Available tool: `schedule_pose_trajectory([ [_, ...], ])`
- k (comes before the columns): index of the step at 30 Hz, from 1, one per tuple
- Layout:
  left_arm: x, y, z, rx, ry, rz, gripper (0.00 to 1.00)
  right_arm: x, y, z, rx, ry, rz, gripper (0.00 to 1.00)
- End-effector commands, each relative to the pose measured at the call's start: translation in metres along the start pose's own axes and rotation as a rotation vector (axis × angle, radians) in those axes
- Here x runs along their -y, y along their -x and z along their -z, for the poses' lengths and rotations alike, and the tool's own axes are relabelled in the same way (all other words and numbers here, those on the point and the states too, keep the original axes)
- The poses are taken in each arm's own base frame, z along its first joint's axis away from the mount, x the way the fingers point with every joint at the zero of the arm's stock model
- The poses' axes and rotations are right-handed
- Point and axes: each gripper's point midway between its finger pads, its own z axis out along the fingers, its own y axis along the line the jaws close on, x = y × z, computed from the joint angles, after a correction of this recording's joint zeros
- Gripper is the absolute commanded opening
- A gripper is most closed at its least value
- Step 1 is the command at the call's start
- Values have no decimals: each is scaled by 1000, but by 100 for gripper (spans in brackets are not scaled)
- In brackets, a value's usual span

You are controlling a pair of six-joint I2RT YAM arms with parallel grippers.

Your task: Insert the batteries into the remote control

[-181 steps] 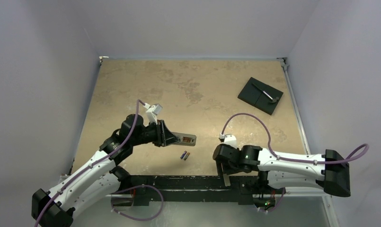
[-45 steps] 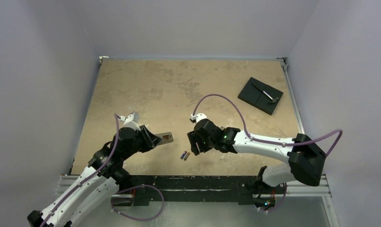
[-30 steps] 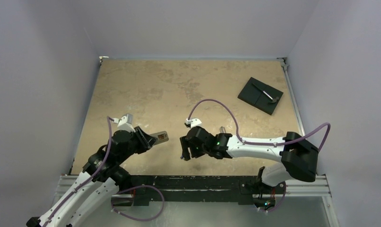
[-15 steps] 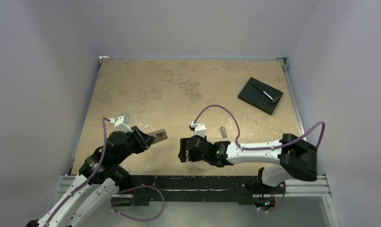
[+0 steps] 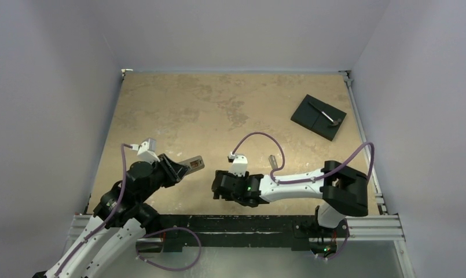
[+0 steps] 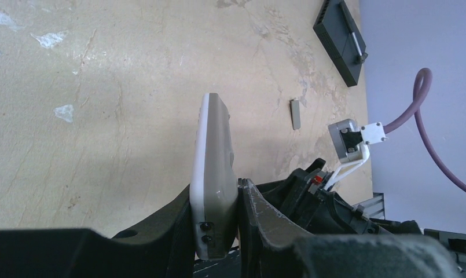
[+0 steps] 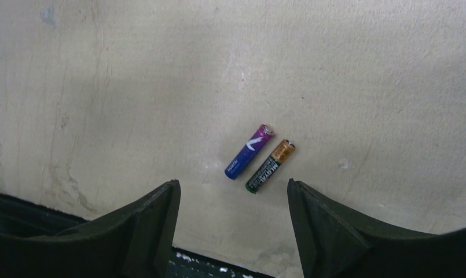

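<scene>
My left gripper (image 5: 178,169) is shut on the remote control (image 5: 191,165), holding it above the table at one end. In the left wrist view the remote control (image 6: 215,168) stands on edge between my fingers, white face to the left and grey back to the right. Two batteries lie side by side on the table, one blue-purple (image 7: 249,152) and one black with a copper end (image 7: 270,165). My right gripper (image 7: 231,184) hangs open just short of them, with nothing between its jaws. In the top view the right gripper (image 5: 219,188) hides the batteries.
A narrow grey cover strip (image 5: 272,160) lies on the table just beyond my right forearm. A black square plate (image 5: 318,116) with a small tool on it sits at the far right. The table's near edge and black rail (image 7: 207,266) run just to the near side of my right gripper.
My right arm has swung left and slightly away from the near edge, so its gripper now covers the batteries. The left arm has drawn back slightly left, still holding the remote.
</scene>
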Motion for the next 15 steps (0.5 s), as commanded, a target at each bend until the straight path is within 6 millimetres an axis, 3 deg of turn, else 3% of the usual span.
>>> schedule_pose_trajectory([
  [1, 20, 17, 11, 48, -65, -23, 0, -1, 9, -2, 51, -103, -58, 75],
  [15, 23, 17, 14, 48, -90, -28, 0, 9, 0, -11, 55, -222, -95, 70],
])
